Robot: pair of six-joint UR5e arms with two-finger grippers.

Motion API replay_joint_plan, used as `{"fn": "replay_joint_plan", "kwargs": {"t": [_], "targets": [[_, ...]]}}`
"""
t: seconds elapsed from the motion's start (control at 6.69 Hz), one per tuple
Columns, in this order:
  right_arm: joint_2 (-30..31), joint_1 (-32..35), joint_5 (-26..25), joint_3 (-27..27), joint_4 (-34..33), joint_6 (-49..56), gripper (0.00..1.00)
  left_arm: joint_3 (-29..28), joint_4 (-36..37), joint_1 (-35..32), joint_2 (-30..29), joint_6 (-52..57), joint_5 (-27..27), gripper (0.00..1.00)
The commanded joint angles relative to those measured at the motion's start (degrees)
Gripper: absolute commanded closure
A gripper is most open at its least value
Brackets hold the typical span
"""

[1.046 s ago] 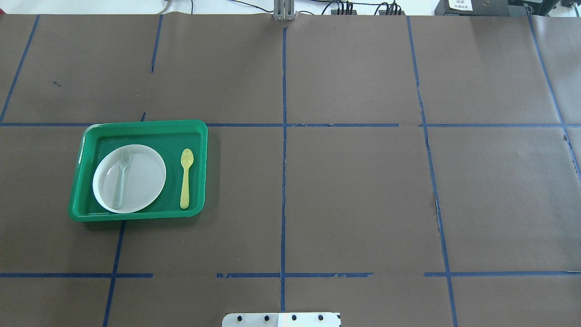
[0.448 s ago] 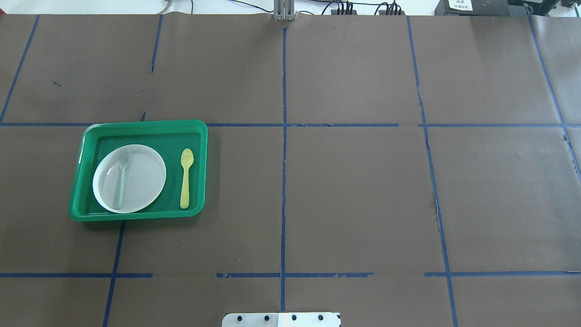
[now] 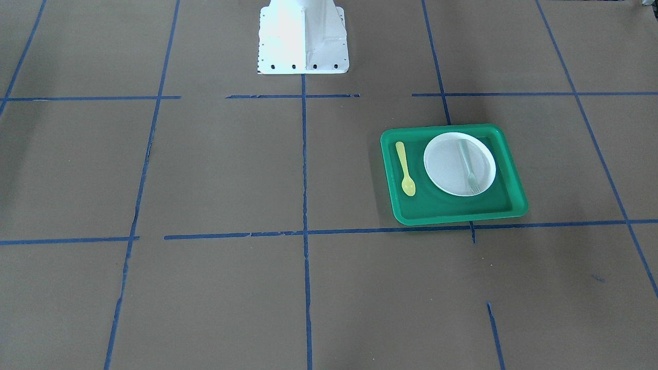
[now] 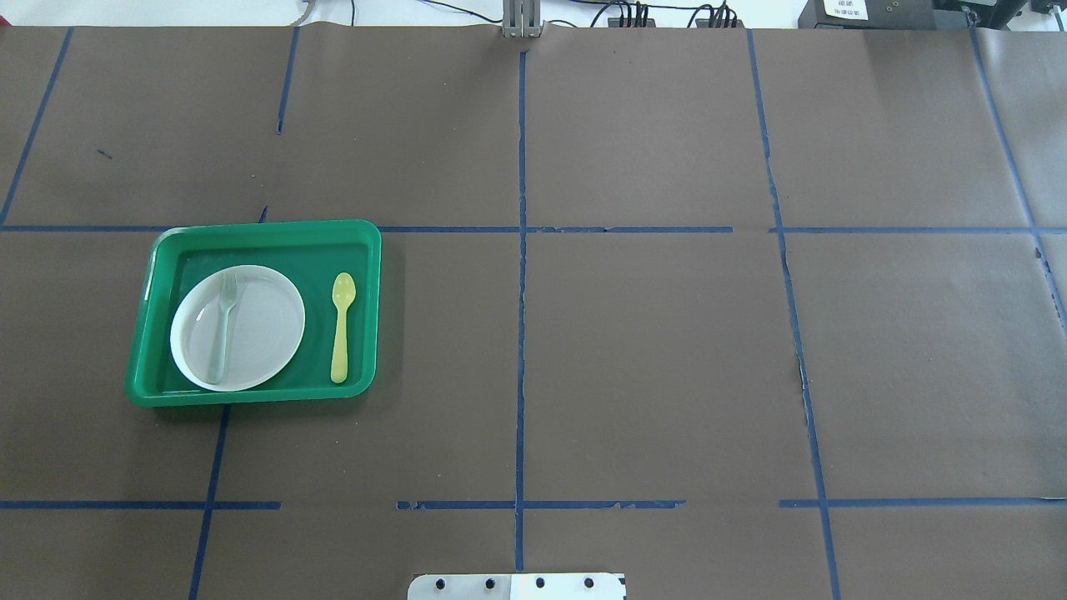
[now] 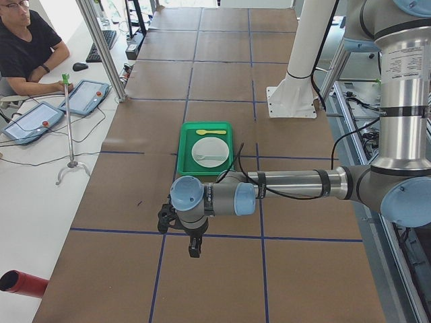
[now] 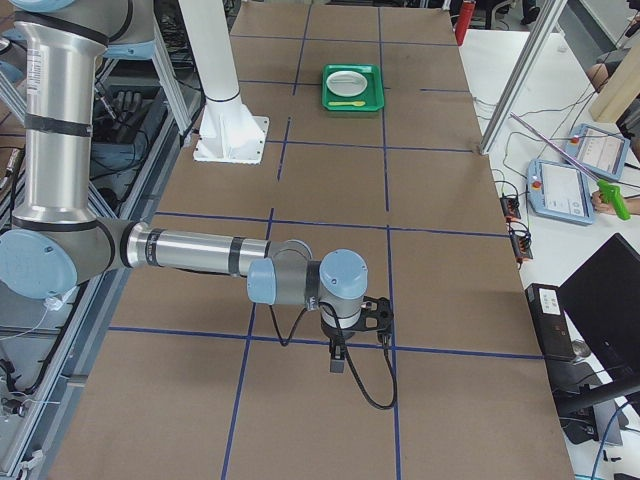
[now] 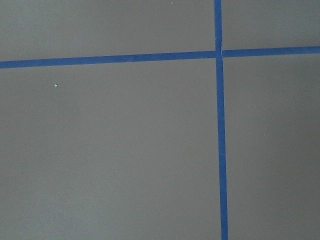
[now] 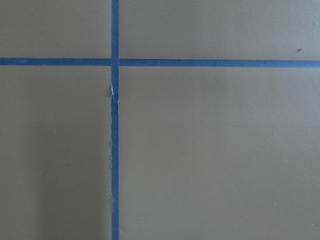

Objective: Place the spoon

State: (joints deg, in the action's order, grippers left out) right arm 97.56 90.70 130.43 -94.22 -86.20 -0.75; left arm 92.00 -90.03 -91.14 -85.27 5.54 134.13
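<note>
Two arms, both folded low over the table (image 4: 650, 358) with the forearm stretched out level and the wrist turned so the tool points straight down. The left gripper (image 5: 194, 250) hangs well above the brown paper near a blue tape crossing at the table's left end. The right gripper (image 6: 337, 360) hangs the same way at the right end. Both show only in the side views, so we cannot tell whether their fingers are spread or closed, and we see nothing between them. Each wrist camera shows only brown paper and a cross of blue tape. The spoon (image 4: 342, 327) lies flat on the floor of the green tray (image 4: 250, 250), on the robot's left half of the table. It sits beside the white plate (image 4: 262, 337) on the side nearer the table's middle, apart from the plate. Its bowl points away from the robot and its handle toward the robot. A pale fork (image 4: 223, 325) lies on the plate, roughly parallel to the spoon. The spoon is well apart from both grippers: in the left side view the tray sits beyond the left gripper, further along the table. In the right side view it is at the far end, a long way from the right gripper.
</note>
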Motion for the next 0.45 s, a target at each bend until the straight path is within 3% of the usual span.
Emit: {"fn": "replay_joint_plan", "kwargs": {"t": [0.0,0.3], "targets": [[0.00,0.00,0.00,0.00,-0.02,-0.04,0.00,0.28,0.03,0.00,-0.07,-0.01,-0.01,0.00],[0.00,0.00,0.00,0.00,-0.02,-0.04,0.00,0.46,0.03,0.00,-0.07,0.08,-0.10,0.00]]}}
